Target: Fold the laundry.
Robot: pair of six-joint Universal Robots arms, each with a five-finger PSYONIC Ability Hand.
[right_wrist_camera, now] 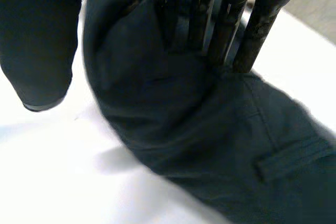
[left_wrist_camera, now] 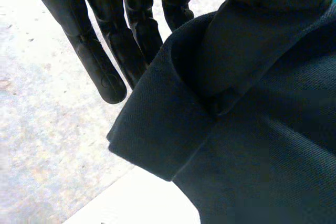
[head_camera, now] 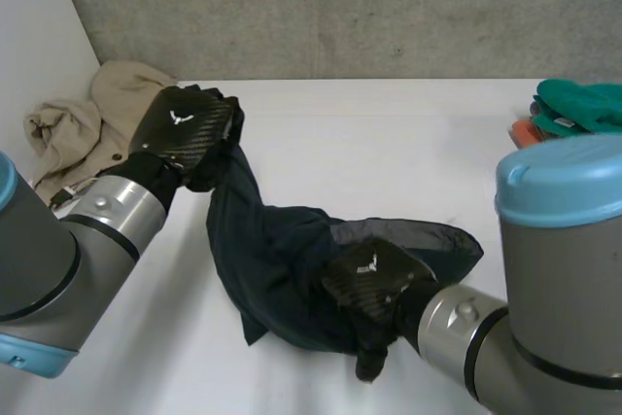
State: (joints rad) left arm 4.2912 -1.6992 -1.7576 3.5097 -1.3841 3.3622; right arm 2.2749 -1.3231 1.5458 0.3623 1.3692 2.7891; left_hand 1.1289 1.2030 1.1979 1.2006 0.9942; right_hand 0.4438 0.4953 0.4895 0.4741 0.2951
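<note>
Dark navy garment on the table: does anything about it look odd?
Yes. The dark navy garment is not flat: it is bunched in a curved heap between the left robot hand and the right robot hand, only the left gripping one end.

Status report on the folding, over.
Left hand shut on dark garment's far end, raised off the table. Right hand on its near part. Garment bunched, not folded. Beige garment, green cloth lie apart.

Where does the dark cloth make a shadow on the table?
Right wrist view: the dark cloth throws a soft grey shadow on the white table beside its fold. Head view: a faint shadow along its near edge.
</note>
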